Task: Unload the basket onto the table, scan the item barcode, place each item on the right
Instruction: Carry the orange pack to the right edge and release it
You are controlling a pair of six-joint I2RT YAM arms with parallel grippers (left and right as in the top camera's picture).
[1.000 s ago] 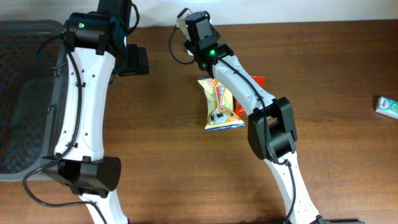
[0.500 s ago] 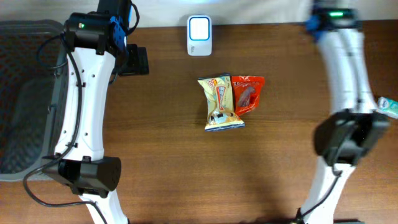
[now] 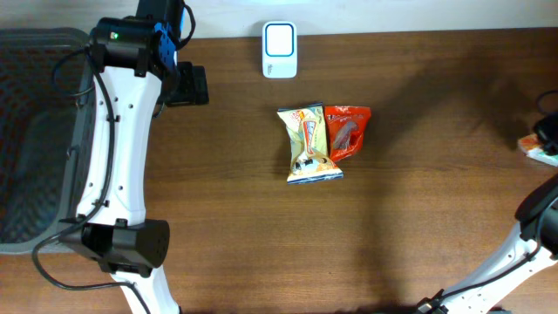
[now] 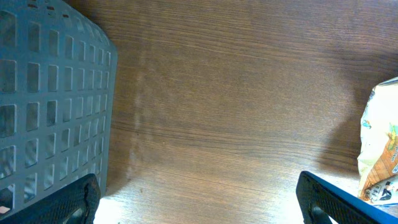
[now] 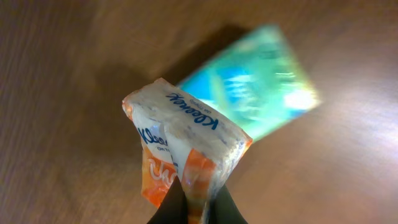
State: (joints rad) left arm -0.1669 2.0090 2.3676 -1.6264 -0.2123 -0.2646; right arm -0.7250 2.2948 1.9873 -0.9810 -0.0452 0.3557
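I see the bench (image 3: 418,218) with a grey basket (image 3: 35,131) at its left edge. Mid-bench, a yellow snack bag (image 3: 309,144) and a red one (image 3: 349,131) lie touching, with the white scanner (image 3: 280,50) at the far edge. At the right edge my right fingers (image 5: 168,208) are clamped on an orange-and-white Kleenex pack (image 5: 180,143), with a green pack (image 5: 261,93) on the bench close by. My left fingers (image 4: 71,200) stand wide apart beside the basket.

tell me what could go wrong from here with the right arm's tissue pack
1. The right gripper pinches the tissue pack only by one edge; it could slip or swing.
2. The pack has already been at the scanner; set down here, it may land on top of the green pack.
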